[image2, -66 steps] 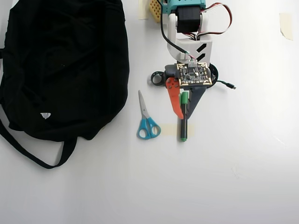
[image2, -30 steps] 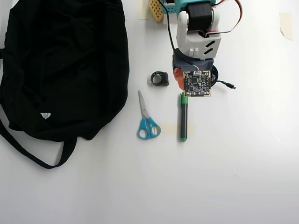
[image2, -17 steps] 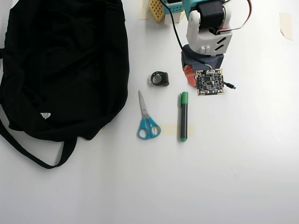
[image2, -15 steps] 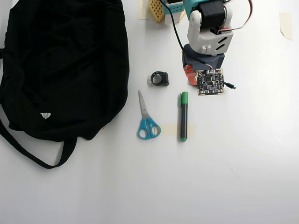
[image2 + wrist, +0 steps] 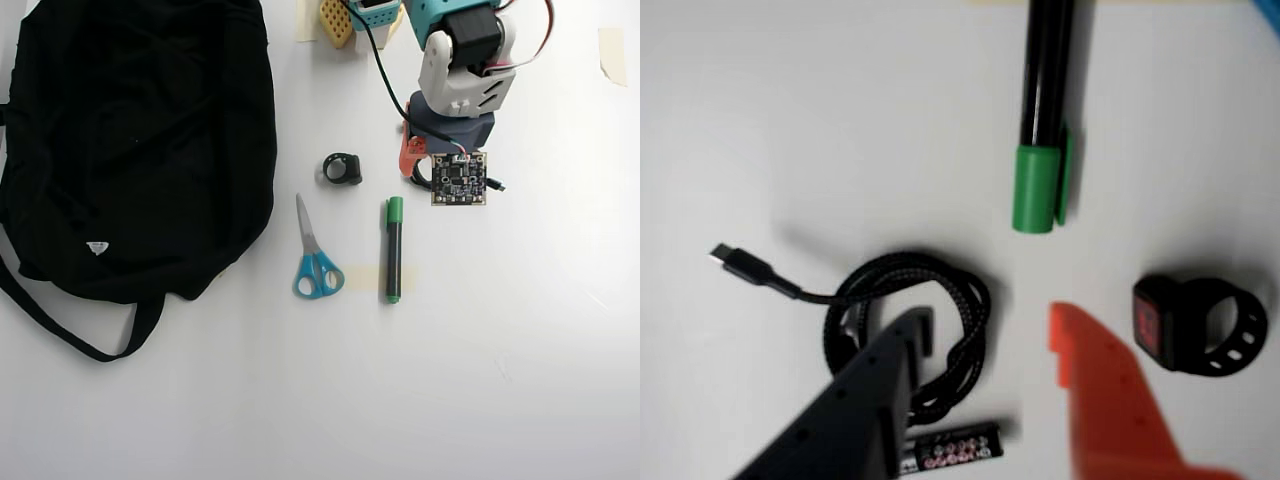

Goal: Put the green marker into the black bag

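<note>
The green marker point(image 5: 1038, 185) lies flat on the white table, green cap toward my gripper and black barrel running away to the top of the wrist view. In the overhead view the marker point(image 5: 393, 250) lies just below my gripper point(image 5: 428, 168). My gripper point(image 5: 990, 320) is open and empty, with its black finger on the left and its orange finger on the right, hovering short of the cap. The black bag point(image 5: 130, 140) lies at the far left of the overhead view with its straps trailing down. It is out of the wrist view.
A coiled black cable point(image 5: 910, 325) and a small black battery point(image 5: 955, 445) lie under my black finger. A black ring with a red face point(image 5: 1200, 325) lies right of the orange finger. In the overhead view, blue-handled scissors point(image 5: 315, 258) and the ring point(image 5: 343, 168) lie between marker and bag.
</note>
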Robot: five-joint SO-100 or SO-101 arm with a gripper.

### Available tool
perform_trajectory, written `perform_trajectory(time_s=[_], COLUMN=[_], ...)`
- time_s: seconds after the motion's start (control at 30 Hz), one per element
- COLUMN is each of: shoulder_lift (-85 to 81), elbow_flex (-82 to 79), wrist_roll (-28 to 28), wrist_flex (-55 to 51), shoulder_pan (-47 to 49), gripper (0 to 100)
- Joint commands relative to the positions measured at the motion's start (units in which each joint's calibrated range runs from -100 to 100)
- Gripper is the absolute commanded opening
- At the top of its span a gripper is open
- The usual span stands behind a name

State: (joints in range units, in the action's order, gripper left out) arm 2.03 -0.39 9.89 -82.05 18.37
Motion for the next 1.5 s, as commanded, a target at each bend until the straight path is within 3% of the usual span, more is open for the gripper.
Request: perform_trajectory(time_s=[0.0,0.83,1.47], shoulder_lift=[1.29,18.13,30.91], elbow_flex=[1.83,20.07,32.38], wrist_roll=[0.34,-0.82,-1.13], wrist_flex=[0.05,0.57,0.74], shoulder_pan=[0.25,-0.19,-1.61], gripper=[20,30,31])
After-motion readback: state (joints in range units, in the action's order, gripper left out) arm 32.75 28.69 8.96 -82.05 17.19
